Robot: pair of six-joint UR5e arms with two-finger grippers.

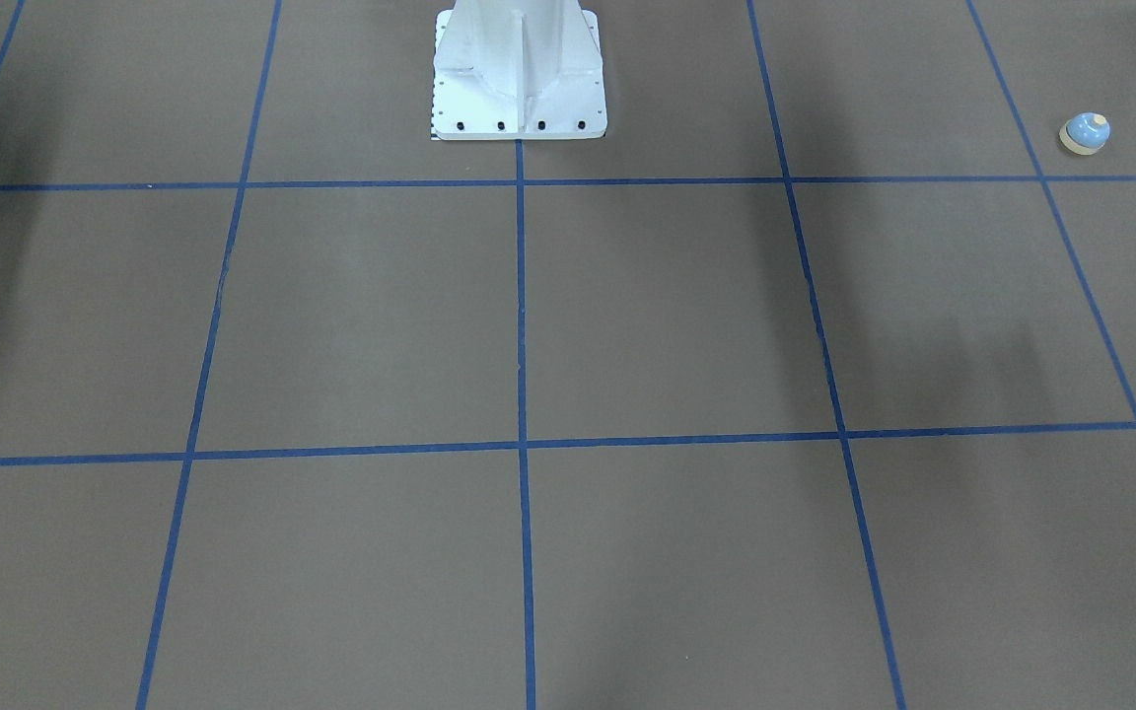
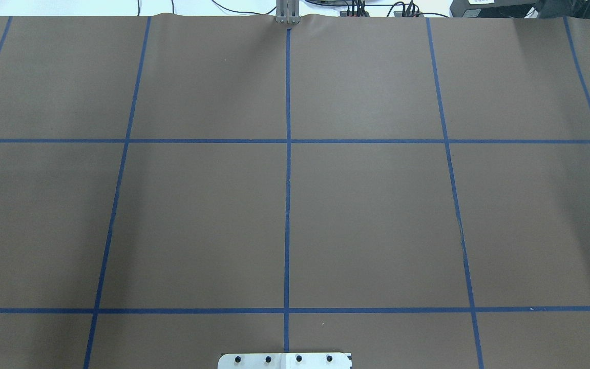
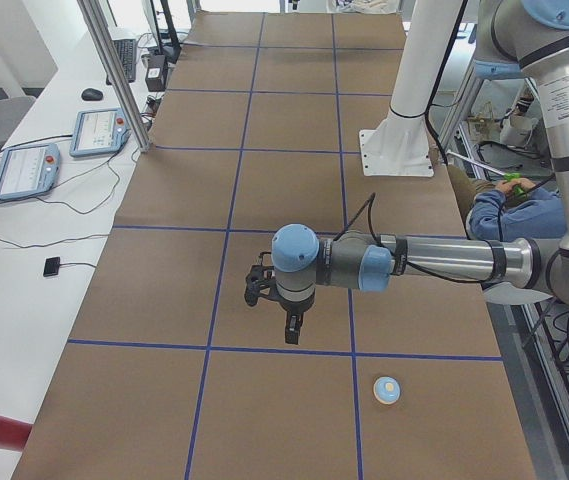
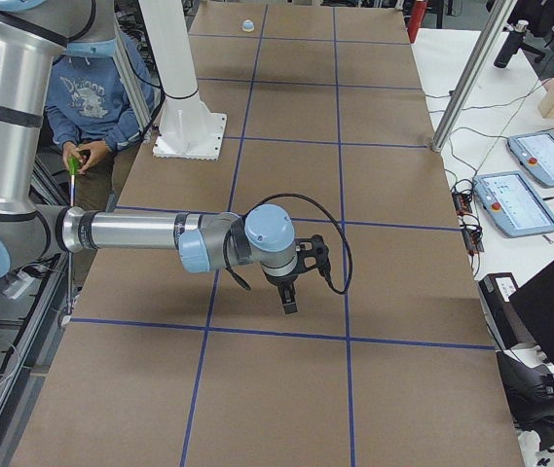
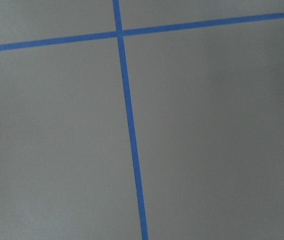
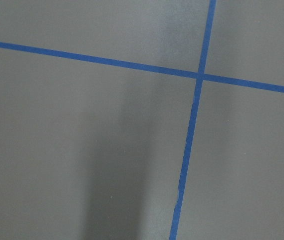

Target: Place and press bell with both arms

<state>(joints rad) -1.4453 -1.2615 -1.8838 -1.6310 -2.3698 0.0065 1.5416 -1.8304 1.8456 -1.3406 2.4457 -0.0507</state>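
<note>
Exterior left view: you're at the opening step, I judge, reaching for the bell [image 3: 388, 390]. The left arm [image 3: 434, 262] stretches level, well out from the white pedestal [image 3: 404, 130]; the right arm [image 4: 140, 233] mirrors it. The left gripper [image 3: 291, 335] and right gripper [image 4: 289, 304] point down; open or closed, you cannot tell. The bell stands untouched, farther from the pedestal than the left gripper; next, descend squarely over it.
</note>
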